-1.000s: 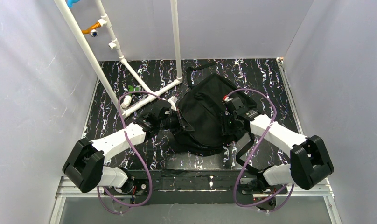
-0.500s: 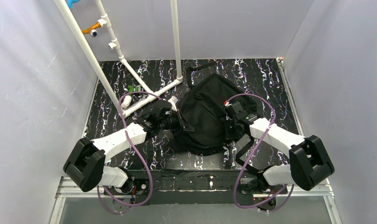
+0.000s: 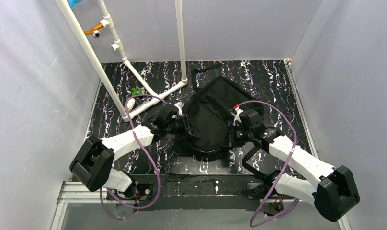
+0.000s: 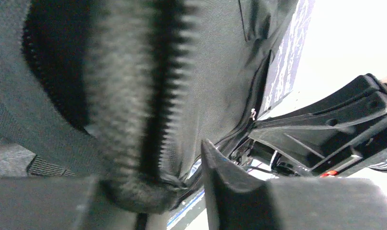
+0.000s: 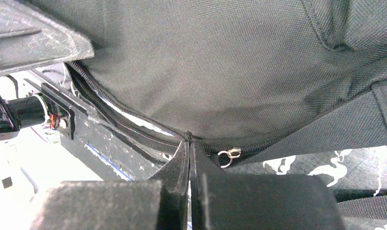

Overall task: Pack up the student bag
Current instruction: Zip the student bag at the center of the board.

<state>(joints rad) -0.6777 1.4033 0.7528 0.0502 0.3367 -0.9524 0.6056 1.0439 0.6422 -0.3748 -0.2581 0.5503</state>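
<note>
The student bag [image 3: 210,112] is a black fabric backpack lying in the middle of the table. My left gripper [image 3: 189,128] is at its left edge. In the left wrist view a fold of the bag's zipper edge [image 4: 148,120] lies between the jaws, which stand slightly open, with a gap showing beside the right finger [image 4: 220,187]. My right gripper [image 3: 232,136] is at the bag's near right edge. Its fingertips [image 5: 182,153] are pressed together on the zipper seam [image 5: 134,120], which dips to a point there. A metal zipper ring [image 5: 228,154] hangs just right of them.
A white pipe frame [image 3: 134,86] rises at the back left, with a small green thing [image 3: 136,91] and a white piece [image 3: 129,103] at its foot. A black strap [image 3: 249,158] trails off the bag toward the right arm's base. Grey walls close in both sides.
My right gripper has closed and moved toward the near edge along the bag's right side. My left gripper has shifted slightly right and its jaws have parted a little.
</note>
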